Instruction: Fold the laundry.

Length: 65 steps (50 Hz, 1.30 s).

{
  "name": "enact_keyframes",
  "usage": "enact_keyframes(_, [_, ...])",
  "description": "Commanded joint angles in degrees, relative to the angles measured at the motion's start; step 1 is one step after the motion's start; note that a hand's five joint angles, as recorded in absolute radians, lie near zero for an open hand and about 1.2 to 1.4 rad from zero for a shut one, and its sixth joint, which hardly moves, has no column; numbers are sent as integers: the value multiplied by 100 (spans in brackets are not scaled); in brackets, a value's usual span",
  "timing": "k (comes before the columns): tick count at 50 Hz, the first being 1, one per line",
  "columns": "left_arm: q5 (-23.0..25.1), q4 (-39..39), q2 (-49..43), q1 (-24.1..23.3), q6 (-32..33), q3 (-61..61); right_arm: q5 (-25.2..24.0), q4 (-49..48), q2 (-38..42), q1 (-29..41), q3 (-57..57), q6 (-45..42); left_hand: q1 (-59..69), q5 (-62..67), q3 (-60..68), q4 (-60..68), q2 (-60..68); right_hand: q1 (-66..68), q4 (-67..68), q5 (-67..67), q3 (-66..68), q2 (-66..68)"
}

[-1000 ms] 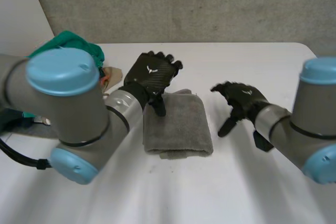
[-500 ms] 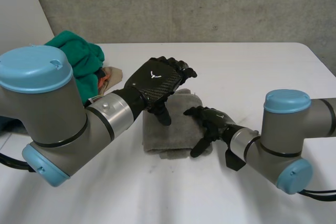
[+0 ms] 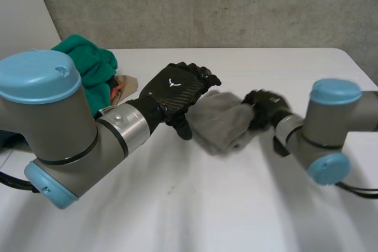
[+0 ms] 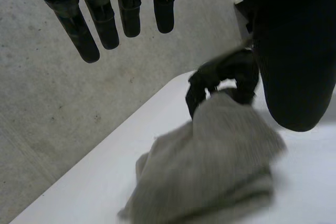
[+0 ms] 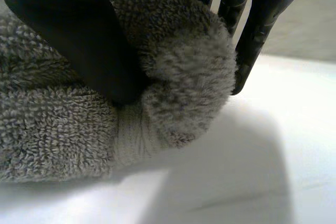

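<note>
The right robot hand (image 5: 79,35) is grasping the grey towel (image 3: 220,123); its wrist view shows thumb and fingers pinching a rolled edge of the cloth between them. The towel sits at the centre of the head view, bunched, its right side in that grip and the rest on the white surface (image 3: 195,205). The left robot hand (image 3: 176,91) hangs at the towel's left side, fingers straight and released, holding nothing; contact with the cloth cannot be confirmed. Assessment: the step in hand is carrying the folded towel away. To do it well, the pinch should hold every layer of the edge, and the left robot hand should stay clear so the folded towel can be carried away without bunching further. A green garment (image 3: 88,63) and a tan item (image 3: 125,84) lie at the upper left of the frame, apart from the towel. The left forearm crowds the towel's left side and may obstruct the move.
</note>
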Motion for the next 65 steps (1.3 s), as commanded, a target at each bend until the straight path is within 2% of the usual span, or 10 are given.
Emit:
enact_keyframes(1, [0, 5, 1, -8, 0, 35, 366, 98, 658, -983, -1271, -456, -25, 119, -21, 20, 16, 4044, 2771, 1514, 3769, 2993])
enact_keyframes(17, [0, 22, -130, -8, 0, 70, 445, 1654, 2969, -2416, -5840, -1308, -8, 136, -4, 37, 33, 4044, 2771, 1514, 3769, 2993])
enact_keyframes(30, [0, 40, -341, 62, 0, 87, 534, 1636, 3199, -2839, -6177, -1959, 43, 186, 46, 87, 84, 4044, 2771, 1514, 3769, 2993])
enact_keyframes(31, [0, 40, -341, 62, 9, 87, 507, 1636, 3199, -2847, -6186, -1968, 43, 186, 46, 87, 84, 3683, 2411, 1153, 3408, 2633])
enact_keyframes(32, [0, 40, -341, 71, 0, 96, 507, 1628, 3199, -2847, -6186, -2012, 59, 203, 63, 104, 100, -1899, -3172, -4429, -2174, -2950])
enact_keyframes(33, [0, 40, -350, 71, 0, 96, 533, 1628, 3199, -2839, -6186, -2073, 59, 203, 63, 104, 101, -2956, -4229, -5486, -3231, -4007])
enact_keyframes(39, [0, 31, -333, 71, 0, 87, 753, 1505, 3234, -2839, -6142, -2574, 59, 203, 63, 104, 101, -2956, -4229, -5486, -3231, -4007])
enact_keyframes(46, [-9, 31, -298, 71, 0, 35, 902, 1469, 3182, -2865, -5747, -2627, 93, 236, 96, 138, 134, -2956, -4229, -5486, -3231, -4007])
enact_keyframes(53, [-88, 31, -96, 53, -18, 26, 850, 1294, 1742, -2865, -3833, -2688, 93, 237, 97, 138, 134, -2956, -4229, -5486, -3231, -4007])
enact_keyframes(65, [-1370, 645, 327, 527, -9, 271, 1246, -2077, -1211, -2918, -125, -2917, 76, 220, 80, 121, 117, -2956, -4229, -5486, -3231, -4007])
